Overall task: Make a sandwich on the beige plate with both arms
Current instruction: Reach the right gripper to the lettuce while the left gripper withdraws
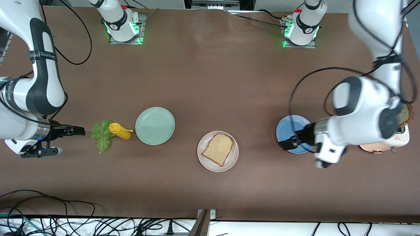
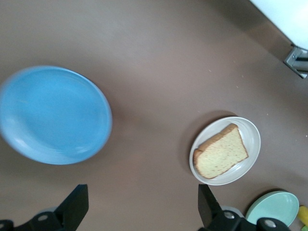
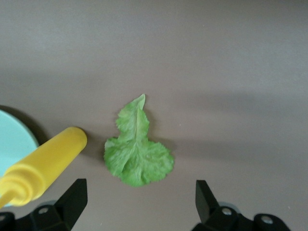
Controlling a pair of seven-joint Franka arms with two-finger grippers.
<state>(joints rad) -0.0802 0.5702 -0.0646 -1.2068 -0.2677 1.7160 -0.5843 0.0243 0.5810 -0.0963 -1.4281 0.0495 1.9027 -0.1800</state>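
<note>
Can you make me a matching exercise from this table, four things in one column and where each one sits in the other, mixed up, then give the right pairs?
Things:
1. bread slice
2. lettuce leaf
3. yellow bottle
4. left gripper

Places:
A. over the blue plate
B. lying between the lettuce and the green plate
C. on the beige plate
D. on the bare table, just ahead of the open right gripper

Pairs: 1-C, 2-D, 3-B, 4-A

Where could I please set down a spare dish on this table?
Bare brown cloth lies between the round beige plate and the round blue plate. It is crowded where the lettuce leaf, yellow squeeze bottle and pale green plate cluster.
</note>
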